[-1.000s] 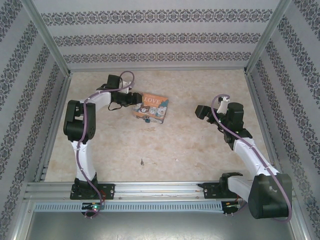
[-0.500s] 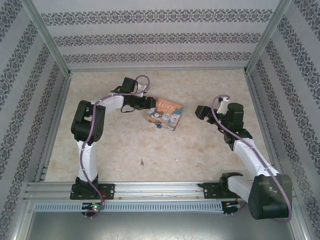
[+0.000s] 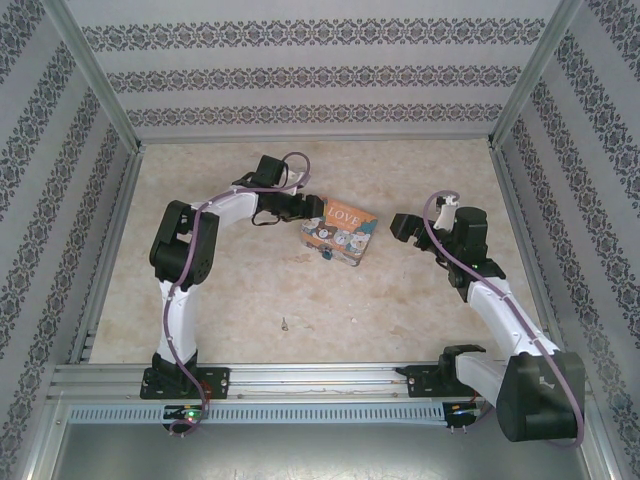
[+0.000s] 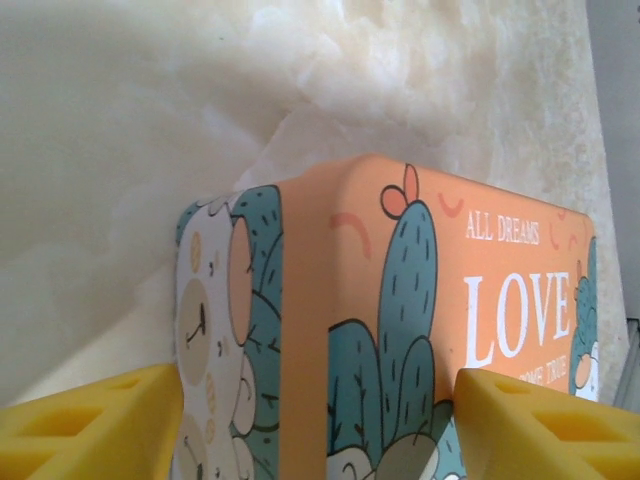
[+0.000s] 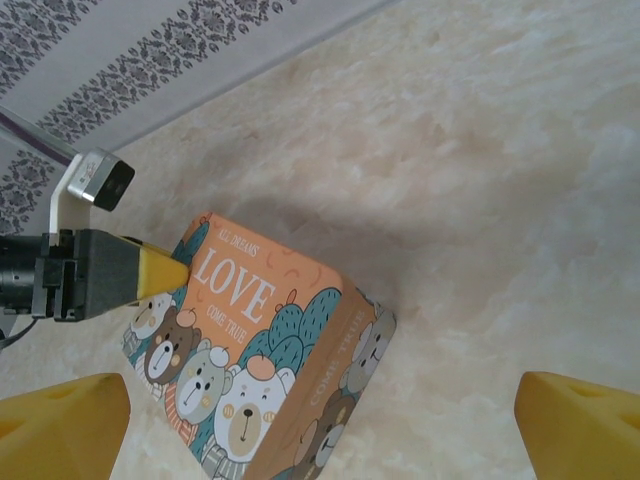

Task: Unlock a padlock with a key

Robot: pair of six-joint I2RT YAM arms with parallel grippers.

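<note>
Orange LOVE tin [image 3: 342, 228] sits just past the middle of your counter [image 3: 420, 320], lying skewed, and your left gripper [image 3: 312, 210] is right at its 10 o'clock corner. From the left wrist you can see the yellow fingertips [image 4: 90, 430] spread wide, with that corner of the tin standing between them. One tip is beside the patterned side wall and the other is in front of the lid. The jaws are wide apart, and you can't tell from here whether either pad is pressing on the tin.

Your padlock [image 3: 326, 256] is a tiny blue speck on the front of the tin, right at its near edge at about 7 o'clock from the tin's centre. It's too small to tell how its shackle lies. Your key [image 3: 284, 323] is a thin dark sliver lying alone on the bare counter, well apart from the padlock, further out at 7 o'clock.

Your right gripper [image 3: 398, 226] hangs at the tin's 3 o'clock, near it but apart, facing it. From the right wrist its two yellow tips sit at opposite lower corners with the jaws fully spread and nothing held, and the bear-printed lid lies ahead.
</note>
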